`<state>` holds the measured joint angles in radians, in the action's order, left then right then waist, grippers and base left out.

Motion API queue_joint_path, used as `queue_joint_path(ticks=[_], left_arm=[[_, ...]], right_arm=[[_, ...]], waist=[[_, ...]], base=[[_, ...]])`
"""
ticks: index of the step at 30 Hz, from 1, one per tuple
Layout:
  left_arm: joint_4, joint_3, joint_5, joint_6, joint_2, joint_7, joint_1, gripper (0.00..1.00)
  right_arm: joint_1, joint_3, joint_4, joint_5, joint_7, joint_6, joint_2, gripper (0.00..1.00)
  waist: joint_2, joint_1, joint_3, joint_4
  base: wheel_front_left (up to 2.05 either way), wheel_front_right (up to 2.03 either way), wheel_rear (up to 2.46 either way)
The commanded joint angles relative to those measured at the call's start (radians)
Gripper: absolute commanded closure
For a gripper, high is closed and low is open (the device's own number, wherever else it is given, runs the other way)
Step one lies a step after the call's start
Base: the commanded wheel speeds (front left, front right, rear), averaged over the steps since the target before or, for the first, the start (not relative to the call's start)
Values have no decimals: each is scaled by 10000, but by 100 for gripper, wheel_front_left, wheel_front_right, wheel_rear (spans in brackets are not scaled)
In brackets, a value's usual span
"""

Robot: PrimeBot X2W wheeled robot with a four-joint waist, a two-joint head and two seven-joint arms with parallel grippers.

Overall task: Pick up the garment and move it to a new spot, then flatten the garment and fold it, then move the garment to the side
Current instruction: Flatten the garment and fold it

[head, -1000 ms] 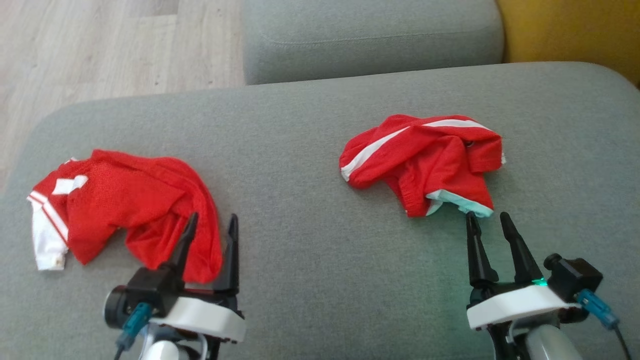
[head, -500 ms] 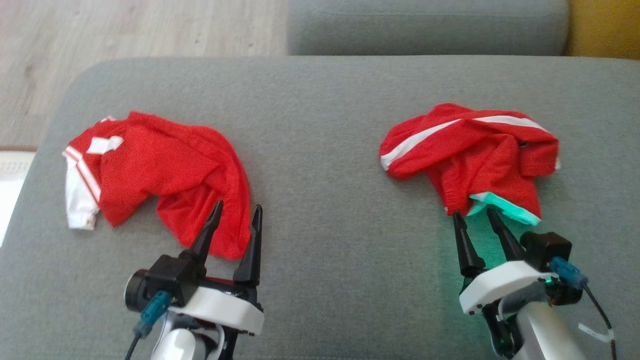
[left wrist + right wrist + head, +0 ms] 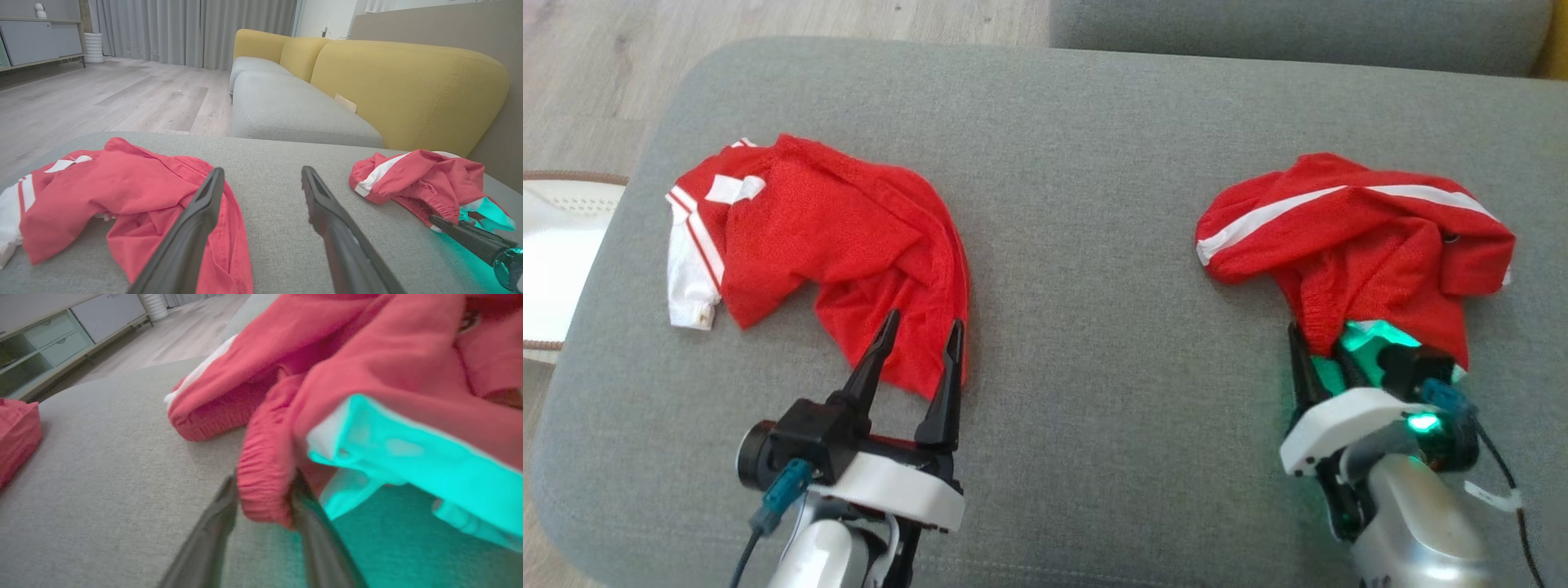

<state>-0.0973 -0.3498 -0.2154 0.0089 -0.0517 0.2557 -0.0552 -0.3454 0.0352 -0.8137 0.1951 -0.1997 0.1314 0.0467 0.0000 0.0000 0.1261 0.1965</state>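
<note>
Two red garments lie well apart on a broad grey cushion (image 3: 1094,245): the jersey (image 3: 833,237) toward its left end, crumpled, one white sleeve with red stripes turned to the outer edge, and a pair of shorts (image 3: 1364,245) with a white stripe toward the right. The left claw (image 3: 921,322) hangs low at the jersey's near edge with its fingers spread wide and nothing between them; one finger lies over the red hem, the other over bare cushion just beside it. The right claw (image 3: 263,490) is nowhere near the jersey. Its fingers stand either side of the shorts' gathered cuff and touch the cloth, but I cannot tell whether they have it pinched. A green light from that wrist tints the shorts' white lining and the fabric below. Beyond the cushion is a second grey seat (image 3: 286,106) with a yellow back (image 3: 408,90), then pale wood floor (image 3: 122,94), grey curtains (image 3: 184,28) and a low cabinet (image 3: 41,41).
</note>
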Motion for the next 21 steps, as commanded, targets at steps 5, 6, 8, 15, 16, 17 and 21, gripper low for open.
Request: queue_joint_path(ticks=[5,6,8,15,16,17,21], left_arm=[[220,294,-77,66,14,61,-425,0],[202,307,-83,61,14,61,-409,0],[191,324,-97,57,14,61,-385,0],[240,378,-221,123,14,61,-278,0],[245,383,-234,132,14,61,-260,0],[248,388,-248,139,14,61,-244,0],[233,371,-278,154,14,61,-205,0]], right_arm=[[-513,1598,191,950,-365,-7,35,100],[-489,1970,317,1246,-392,-7,35,100],[-431,2644,643,1757,-434,-7,35,100],[-272,4701,1919,3105,-243,-7,35,100],[-248,4892,1990,3255,-147,-7,35,100],[-230,5069,1979,3362,6,-7,35,100],[-308,5312,1565,3113,355,-7,35,0]], waist=[[0,0,-188,-103],[0,0,-251,-137],[0,0,-371,-220],[0,0,-687,-431],[0,0,-713,-448],[0,0,-731,-461],[0,0,-797,-496]], base=[[0,0,0],[0,0,0],[0,0,0],[0,0,0],[0,0,0],[0,0,0],[0,0,0]])
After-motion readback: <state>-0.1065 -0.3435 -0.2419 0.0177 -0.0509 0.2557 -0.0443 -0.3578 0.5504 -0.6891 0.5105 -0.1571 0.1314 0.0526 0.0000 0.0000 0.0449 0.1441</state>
